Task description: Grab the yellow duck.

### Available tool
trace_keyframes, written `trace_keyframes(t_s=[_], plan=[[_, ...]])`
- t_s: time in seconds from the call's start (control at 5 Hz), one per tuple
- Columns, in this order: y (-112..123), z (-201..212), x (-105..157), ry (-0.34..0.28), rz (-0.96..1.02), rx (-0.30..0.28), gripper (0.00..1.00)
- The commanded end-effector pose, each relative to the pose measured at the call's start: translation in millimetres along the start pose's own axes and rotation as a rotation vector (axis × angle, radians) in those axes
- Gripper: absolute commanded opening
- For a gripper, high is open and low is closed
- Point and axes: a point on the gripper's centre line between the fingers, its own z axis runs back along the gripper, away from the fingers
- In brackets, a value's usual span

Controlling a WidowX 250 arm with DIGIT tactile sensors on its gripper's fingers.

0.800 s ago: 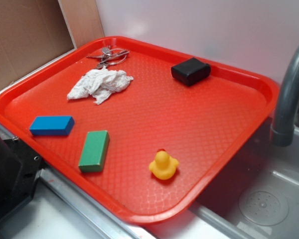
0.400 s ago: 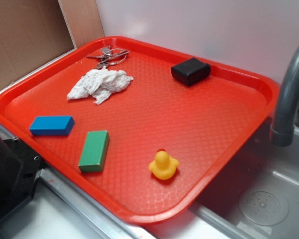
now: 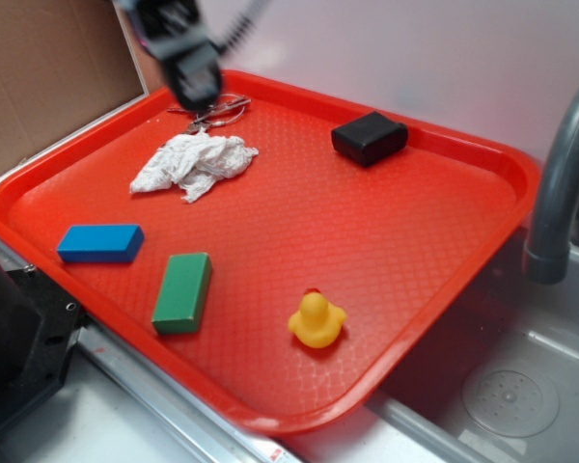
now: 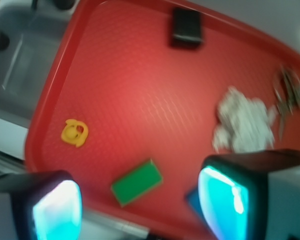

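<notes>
The yellow duck [image 3: 317, 319] sits upright on the red tray [image 3: 386, 241] near its front right edge; it also shows in the wrist view [image 4: 74, 132] at the left. My gripper [image 3: 195, 85] is blurred, high over the tray's far left corner, far from the duck. In the wrist view the gripper [image 4: 140, 202] is open and empty, its two cyan-lit pads [image 4: 57, 210] wide apart with the green block between them far below.
A green block [image 3: 183, 291] and a blue block [image 3: 100, 243] lie at the tray's front left. A crumpled white cloth [image 3: 193, 164], metal scissors [image 3: 217, 108] and a black box [image 3: 369, 137] lie farther back. A grey faucet [image 3: 560, 183] and sink [image 3: 511, 386] are at the right.
My gripper has come into the exterior view at the top left, above the scissors. The duck and the other things have not moved.
</notes>
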Motion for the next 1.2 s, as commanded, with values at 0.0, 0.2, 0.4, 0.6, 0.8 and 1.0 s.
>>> trace_keyframes(t_s=[0.0, 0.2, 0.4, 0.6, 0.8, 1.0], plan=[[-31.6, -14.3, 20.7, -0.017, -0.239, -0.102, 1.0], [-31.6, -14.3, 20.7, -0.017, -0.239, -0.102, 1.0], [-31.6, -14.3, 20.7, -0.017, -0.239, -0.102, 1.0], [-31.5, -43.4, 30.5, 0.081, -0.408, 0.0, 1.0], [-51.3, -68.3, 38.4, 0.03, -0.624, 0.035, 1.0], [-69.1, -81.0, 34.5, -0.028, -0.724, 0.065, 1.0]])
